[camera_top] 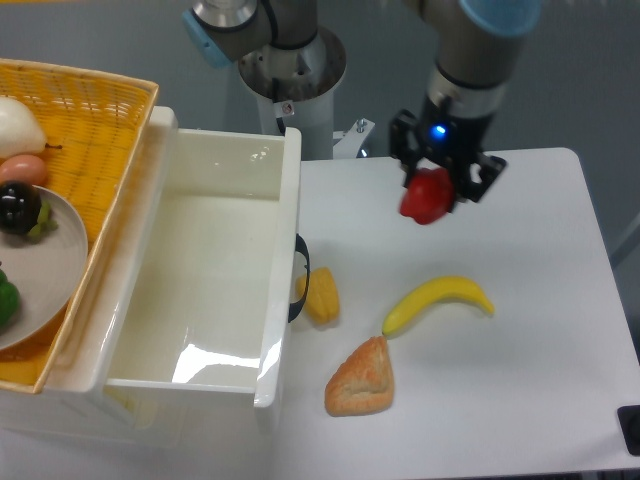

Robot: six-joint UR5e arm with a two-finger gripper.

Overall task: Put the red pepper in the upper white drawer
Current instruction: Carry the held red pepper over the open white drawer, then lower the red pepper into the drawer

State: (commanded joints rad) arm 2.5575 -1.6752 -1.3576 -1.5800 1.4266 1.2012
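Observation:
The red pepper (426,197) hangs in the air above the white table, with my gripper (437,180) shut on it from above. It is well clear of the tabletop, above and left of the banana. The upper white drawer (283,250) stands pulled open at the left, its inside bare and glossy, its black handle facing the table. The pepper is to the right of the drawer's right wall, about a fifth of the frame's width away.
On the table lie a banana (437,302), a bread-like pastry (362,378) and a yellow-orange pepper (322,296) by the drawer handle. A yellow wicker basket (105,130) with a plate (62,266) of produce sits left of the drawer.

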